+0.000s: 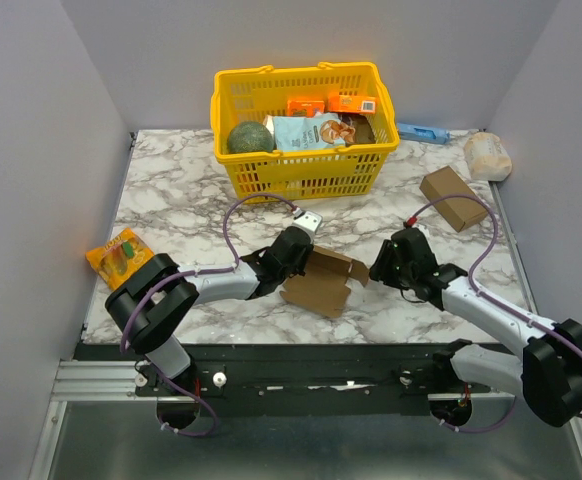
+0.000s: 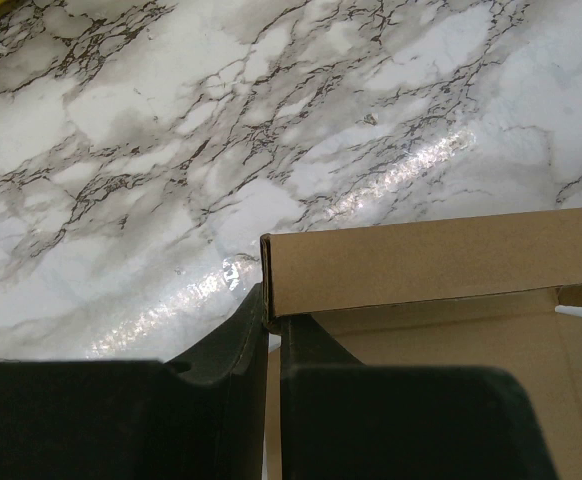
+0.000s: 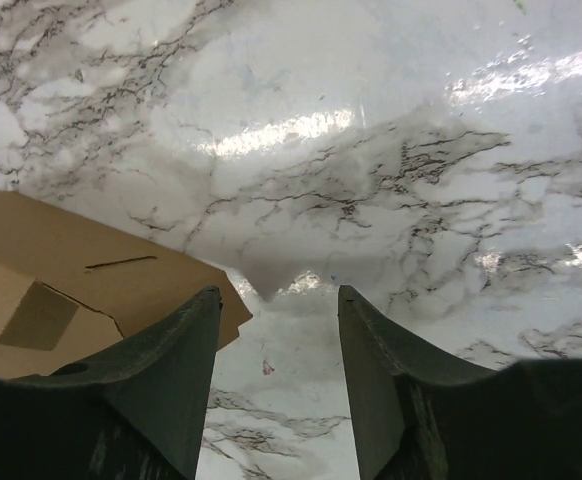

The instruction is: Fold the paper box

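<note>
Your thin, plain brown cardboard paper box lies partly folded on the white marble-patterned table, near its front edge and between the two arms. Your left gripper has its jaws drawn narrow, pinching the end of a raised side panel at its corner crease, with one finger on each side of the card. Your right gripper stands with jaws wide and empty above bare marble, just beside the box's right-hand flap but not touching it. Expect the sheet to be very light and springy: it will likely slide on the glossy top if pushed, and a flap may swing back once let go. The card looks stiff across its panels and weak at the creases. Take a flap by its edge near a fold line, pinch gently to avoid denting it, and use the left hold as your anchor.
</note>
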Controlling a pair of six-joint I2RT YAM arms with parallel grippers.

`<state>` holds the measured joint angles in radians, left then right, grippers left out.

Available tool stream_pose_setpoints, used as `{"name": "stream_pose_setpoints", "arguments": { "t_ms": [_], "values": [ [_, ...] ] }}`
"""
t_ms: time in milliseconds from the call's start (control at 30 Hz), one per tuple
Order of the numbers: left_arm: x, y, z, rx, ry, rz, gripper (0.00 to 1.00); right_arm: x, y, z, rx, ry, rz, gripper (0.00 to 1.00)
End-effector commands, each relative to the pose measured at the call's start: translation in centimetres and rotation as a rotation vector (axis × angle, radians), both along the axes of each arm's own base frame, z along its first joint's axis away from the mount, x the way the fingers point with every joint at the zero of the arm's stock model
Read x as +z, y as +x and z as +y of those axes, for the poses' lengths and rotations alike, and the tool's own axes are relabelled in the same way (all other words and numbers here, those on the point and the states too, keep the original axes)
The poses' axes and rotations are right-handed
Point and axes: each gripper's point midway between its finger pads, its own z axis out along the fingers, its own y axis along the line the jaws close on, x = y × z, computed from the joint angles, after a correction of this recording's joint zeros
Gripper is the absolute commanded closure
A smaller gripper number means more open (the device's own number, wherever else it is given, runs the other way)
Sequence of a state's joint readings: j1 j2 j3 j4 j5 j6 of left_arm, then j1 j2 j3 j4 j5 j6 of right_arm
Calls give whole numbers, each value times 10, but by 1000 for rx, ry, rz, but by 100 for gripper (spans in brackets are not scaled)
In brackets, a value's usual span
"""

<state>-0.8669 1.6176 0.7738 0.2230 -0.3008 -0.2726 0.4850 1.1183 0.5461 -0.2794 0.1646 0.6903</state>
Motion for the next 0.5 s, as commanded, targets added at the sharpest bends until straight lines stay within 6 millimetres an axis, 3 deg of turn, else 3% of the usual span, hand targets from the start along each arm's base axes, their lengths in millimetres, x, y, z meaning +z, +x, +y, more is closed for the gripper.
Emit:
{"name": "stream_pose_setpoints", "arguments": {
  "t_ms": [0, 467],
  "values": [
    [-16, -13, 8, -27, 51, 64, 91, -2, 0, 21, 89, 92, -29, 41],
    [-19, -13, 6, -33, 53, 75, 92, 17, 3, 53, 270, 186, -192, 44]
  ]
}}
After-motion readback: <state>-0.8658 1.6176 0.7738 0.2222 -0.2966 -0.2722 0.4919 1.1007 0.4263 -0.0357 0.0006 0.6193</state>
